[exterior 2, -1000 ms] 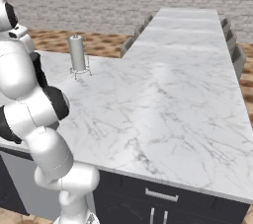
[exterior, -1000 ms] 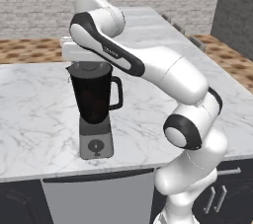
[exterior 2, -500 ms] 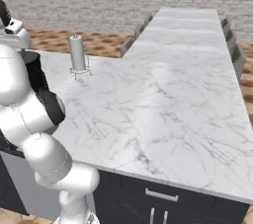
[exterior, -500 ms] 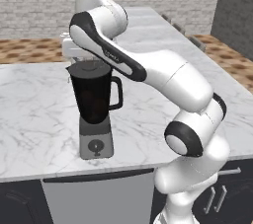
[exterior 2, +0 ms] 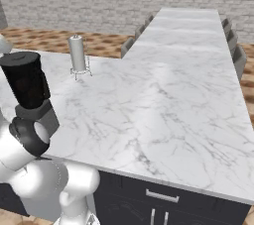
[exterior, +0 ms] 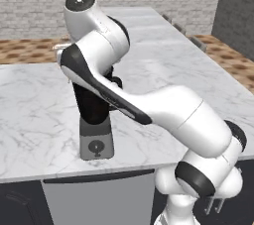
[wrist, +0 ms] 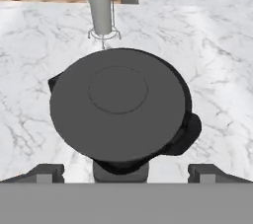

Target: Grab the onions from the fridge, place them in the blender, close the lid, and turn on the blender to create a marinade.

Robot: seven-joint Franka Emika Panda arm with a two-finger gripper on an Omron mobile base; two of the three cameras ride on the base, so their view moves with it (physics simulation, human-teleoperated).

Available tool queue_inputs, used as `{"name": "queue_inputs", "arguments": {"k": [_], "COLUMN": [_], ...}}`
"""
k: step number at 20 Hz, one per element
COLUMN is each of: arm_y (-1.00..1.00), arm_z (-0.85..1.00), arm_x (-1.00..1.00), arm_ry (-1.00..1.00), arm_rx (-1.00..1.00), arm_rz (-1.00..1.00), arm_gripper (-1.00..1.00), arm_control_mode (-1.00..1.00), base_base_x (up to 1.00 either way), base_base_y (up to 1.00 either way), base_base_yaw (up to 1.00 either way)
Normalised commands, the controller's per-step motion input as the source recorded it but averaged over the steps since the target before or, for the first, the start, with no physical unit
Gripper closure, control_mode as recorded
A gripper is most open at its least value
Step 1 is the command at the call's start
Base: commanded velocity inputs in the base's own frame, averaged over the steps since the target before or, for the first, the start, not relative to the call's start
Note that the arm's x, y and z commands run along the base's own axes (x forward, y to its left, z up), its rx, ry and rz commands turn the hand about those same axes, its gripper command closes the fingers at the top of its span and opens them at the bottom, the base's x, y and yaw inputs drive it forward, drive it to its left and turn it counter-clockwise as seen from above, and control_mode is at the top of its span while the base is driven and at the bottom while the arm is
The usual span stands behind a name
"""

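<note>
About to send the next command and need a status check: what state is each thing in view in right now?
Lid: on the jar, covering its rim.
Blender: upright on the counter, its dial facing the robot; running or not, can't tell.
Gripper: open, above the lid, fingertips apart and holding nothing.
White cylinder: upright on its stand, apart from the blender.
</note>
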Motion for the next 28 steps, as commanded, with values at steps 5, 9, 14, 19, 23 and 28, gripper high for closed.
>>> {"name": "queue_inputs", "arguments": {"k": [5,9,14,19,23,28], "arm_y": [0.0,0.0,0.0,0.0,0.0,-0.01], "arm_z": [-0.36,-0.73,-0.92,-1.0,-1.0,-0.71], "arm_x": [-1.0,-1.0,-1.0,-0.86,-0.04,0.24], "arm_ry": [-0.36,-0.32,-0.29,-0.17,-0.01,0.0], "arm_rx": [0.0,0.0,0.0,0.0,-0.02,0.0], "arm_rz": [-0.24,-0.29,-0.32,-0.39,-0.36,-0.24], "arm_gripper": [-1.0,-1.0,-1.0,-1.0,-1.0,-1.0], "arm_control_mode": [-1.0,-1.0,-1.0,-1.0,-1.0,-1.0], "base_base_x": [0.0,0.0,0.0,0.0,0.0,0.0], "base_base_y": [0.0,0.0,0.0,0.0,0.0,0.0], "base_base_yaw": [0.0,0.0,0.0,0.0,0.0,0.0]}}
